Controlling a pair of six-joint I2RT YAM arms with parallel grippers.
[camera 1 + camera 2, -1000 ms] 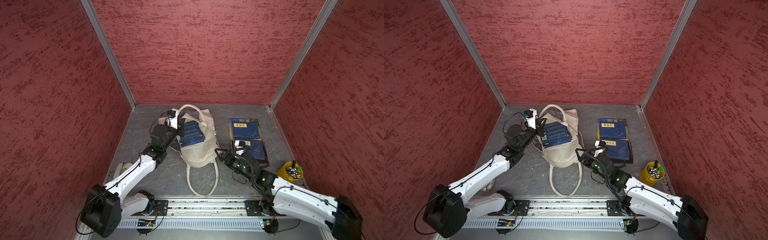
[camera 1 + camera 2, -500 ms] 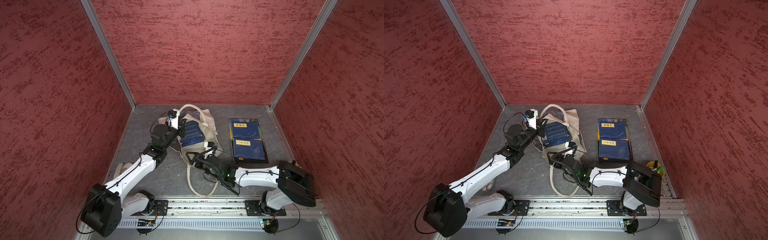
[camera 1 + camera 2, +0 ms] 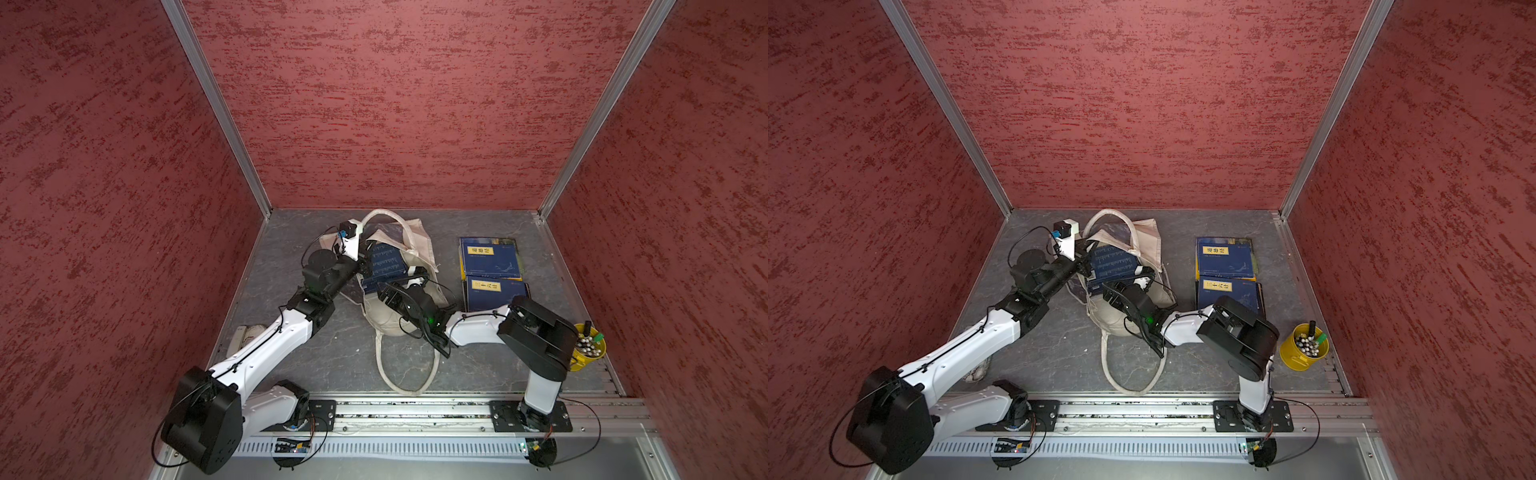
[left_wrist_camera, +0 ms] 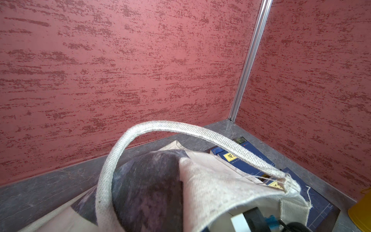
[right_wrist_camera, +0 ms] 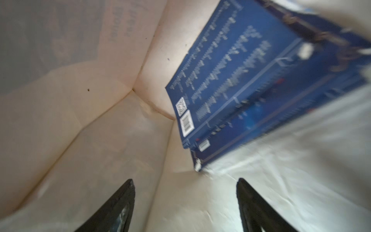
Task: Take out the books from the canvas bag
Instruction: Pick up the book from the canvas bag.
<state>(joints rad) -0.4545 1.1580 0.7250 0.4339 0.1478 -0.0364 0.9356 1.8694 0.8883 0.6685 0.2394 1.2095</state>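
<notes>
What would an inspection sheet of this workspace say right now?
Surface: grey tabletop, no spills seen.
Job's things: canvas bag lies open; navy books inside it; two labelled books lie outside, beside it.
Clutter: yellow bucket of pens; pale object partly hidden under the left arm.
Grippers: left gripper shut on the bag's rim; right gripper open inside the bag's mouth, holding nothing.
Cables: black cables loop along both arms; no snag seen.
Surroundings: red walls, aluminium rail in front.

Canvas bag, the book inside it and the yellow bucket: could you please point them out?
canvas bag [image 3: 380, 318]: a top view, cream panel.
book [image 3: 388, 264]: a top view, navy cover.
yellow bucket [image 3: 1292, 360]: a top view, wall.
</notes>
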